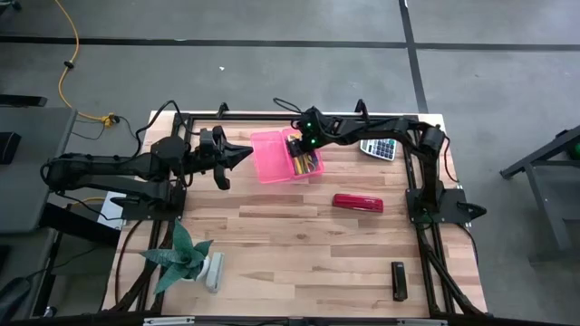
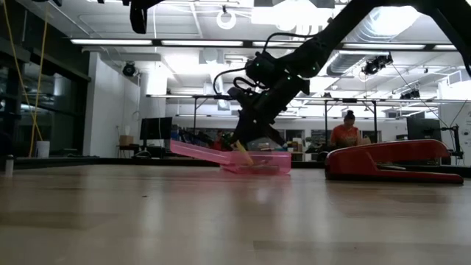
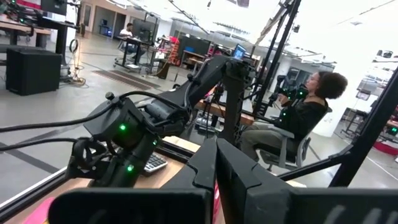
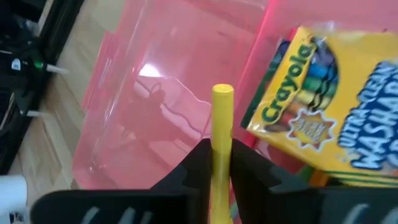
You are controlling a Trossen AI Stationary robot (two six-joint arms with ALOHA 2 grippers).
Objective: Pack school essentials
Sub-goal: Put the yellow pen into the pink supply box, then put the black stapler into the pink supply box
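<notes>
An open pink plastic box (image 1: 275, 156) lies at the far middle of the table, its lid (image 2: 199, 151) folded out toward the left. A yellow-green crayon box (image 4: 323, 118) and pencils (image 1: 304, 164) lie in its tray. My right gripper (image 1: 305, 148) hangs over the tray, shut on a yellow pencil (image 4: 222, 118). My left gripper (image 1: 243, 155) is just left of the box, raised above the table, its fingers shut and empty. My right gripper pinches the yellow pencil between its two fingers, the pencil lying along them. Its flat end (image 4: 222, 92) sticks out past the fingertips. The fingers come slanting down from the table's right side. The pencil's free end (image 2: 244, 154) points down into the pink tray.
A red stapler (image 1: 357, 203) lies right of the middle. A calculator (image 1: 379, 148) is at the far right, a black piece (image 1: 398, 280) near the front right, and a green spiky plant (image 1: 181, 257) at the front left. People sit in the room beyond (image 3: 305, 115).
</notes>
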